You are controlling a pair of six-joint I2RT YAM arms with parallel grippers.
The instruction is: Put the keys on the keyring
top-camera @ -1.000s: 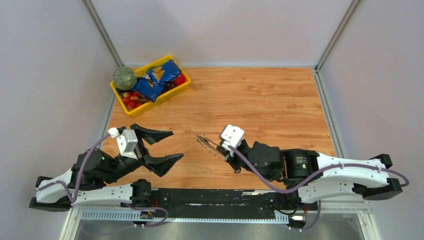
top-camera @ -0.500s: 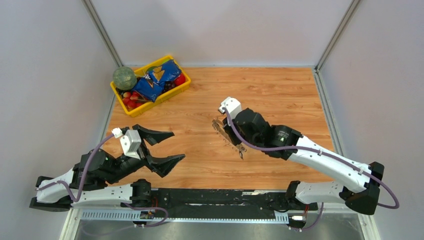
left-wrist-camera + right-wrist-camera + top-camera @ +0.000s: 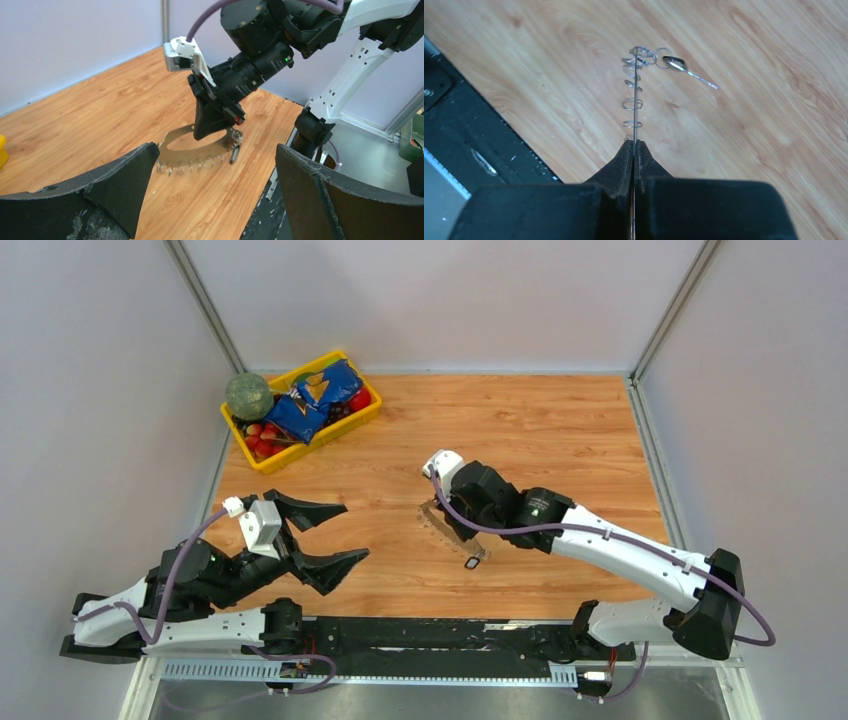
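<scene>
Right tool (image 3: 452, 524) was pressed together on the thin oval metal keyring (image 3: 190, 156). Its two black fingers (image 3: 619, 167) met on the narrow edge of the loop, and the right wrist view showed no gap between them. One second before, this arm lay low along the near edge of the brown wooden surface (image 3: 560, 430) and held the loop lifted and pointing to the left. Now the arm was stretched forward toward the middle, and the loop was brought down toward the wood, in front of the left tool (image 3: 354, 530). In the left wrist view the side with the row of small metal rings was seen against the surface, but whether it touched it I could not tell for sure. A small silvery key with a black head (image 3: 473, 562) was attached by little rings at the end of the loop nearest to the arm bases, and it pointed down at the wood. In the earlier pictures it could hardly be made out. The left tool had its fingers far apart and gripped nothing, and it stayed in nearly the same place at the left front as before. The yellow plastic tray (image 3: 262, 458) with a green ball (image 3: 249, 396) and a blue snack bag (image 3: 318, 392) was unchanged at the far left corner.
</scene>
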